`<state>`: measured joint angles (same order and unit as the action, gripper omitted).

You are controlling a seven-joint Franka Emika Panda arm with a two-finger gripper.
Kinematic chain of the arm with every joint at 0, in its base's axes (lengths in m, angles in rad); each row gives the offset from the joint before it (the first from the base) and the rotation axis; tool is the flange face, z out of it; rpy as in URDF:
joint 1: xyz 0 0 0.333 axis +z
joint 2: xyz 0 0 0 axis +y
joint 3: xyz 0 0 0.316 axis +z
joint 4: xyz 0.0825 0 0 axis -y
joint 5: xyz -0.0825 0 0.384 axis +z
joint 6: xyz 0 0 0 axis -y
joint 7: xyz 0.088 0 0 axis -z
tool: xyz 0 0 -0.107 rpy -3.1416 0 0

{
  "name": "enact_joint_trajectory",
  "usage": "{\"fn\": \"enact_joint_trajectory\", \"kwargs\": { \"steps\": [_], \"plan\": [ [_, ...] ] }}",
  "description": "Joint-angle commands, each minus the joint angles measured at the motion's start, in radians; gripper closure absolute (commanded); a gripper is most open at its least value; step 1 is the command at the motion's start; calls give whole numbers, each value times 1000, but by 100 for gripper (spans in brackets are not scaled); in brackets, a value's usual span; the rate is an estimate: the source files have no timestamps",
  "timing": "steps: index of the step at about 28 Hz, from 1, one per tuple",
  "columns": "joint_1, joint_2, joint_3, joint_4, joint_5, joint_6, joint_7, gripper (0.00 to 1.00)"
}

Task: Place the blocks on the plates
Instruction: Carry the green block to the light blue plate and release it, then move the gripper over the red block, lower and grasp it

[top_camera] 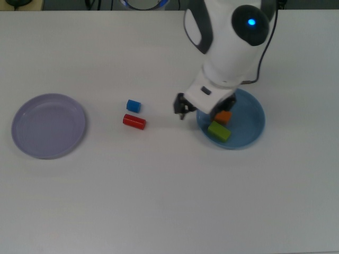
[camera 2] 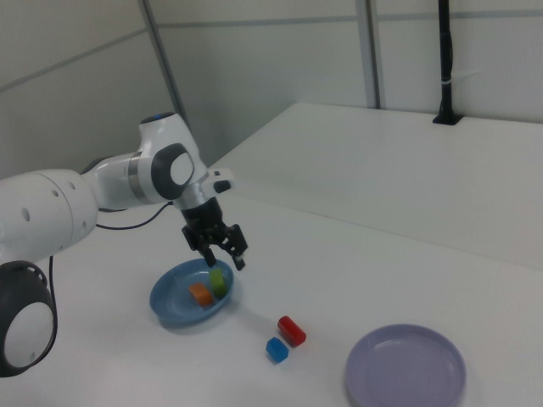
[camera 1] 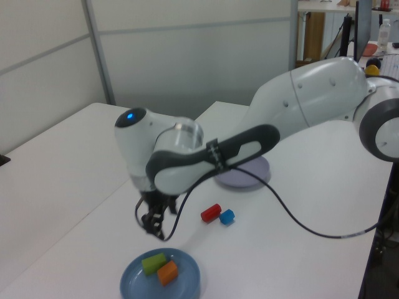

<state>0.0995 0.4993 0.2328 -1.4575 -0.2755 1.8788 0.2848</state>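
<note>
White tabletop, bounded at the rear by pale grey partition walls; all items listed below are set on it.

Light blue plate: placed at the top view's right. Two blocks are held inside it, lying just beside each other: a green bar and an orange block. In the left view the green bar is seen at the left of the orange block, both inside the light blue plate.

Lavender plate: placed at the top view's far left, well apart from the blue one. Nothing is seen in it. In the right view it is shown at the lower right.

Blue cube and red cylinder: found on the bare table between the two plates, close together, the cylinder lying on its side. Neither is on a plate. In the right view the red cylinder and blue cube are seen between the light blue plate and the lavender one.

Gripper: carried by a white Panda arm, raised above the table just outside the blue plate's rim on the top view's left. In the right view the gripper is seen with its fingers spread apart and nothing held between them; in the left view it hangs above the table beyond the blue plate.
</note>
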Motion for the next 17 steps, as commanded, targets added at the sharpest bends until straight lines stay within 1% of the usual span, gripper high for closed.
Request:
{"fn": "enact_joint_trajectory", "kwargs": {
  "steps": [1,2,3,5,8,11,17],
  "plan": [
    [-23,-33,-61,-23,27,-79,22,0],
    [-23,-33,-76,-24,29,-79,42,0],
    [-24,-27,-107,-30,29,-67,98,0],
    [-26,-18,-130,-34,32,-57,148,0],
    [-37,-7,-158,-41,35,0,216,0],
    [-49,4,-162,-52,33,13,250,0],
    [-63,18,-164,-69,25,13,252,0]
  ]
}}
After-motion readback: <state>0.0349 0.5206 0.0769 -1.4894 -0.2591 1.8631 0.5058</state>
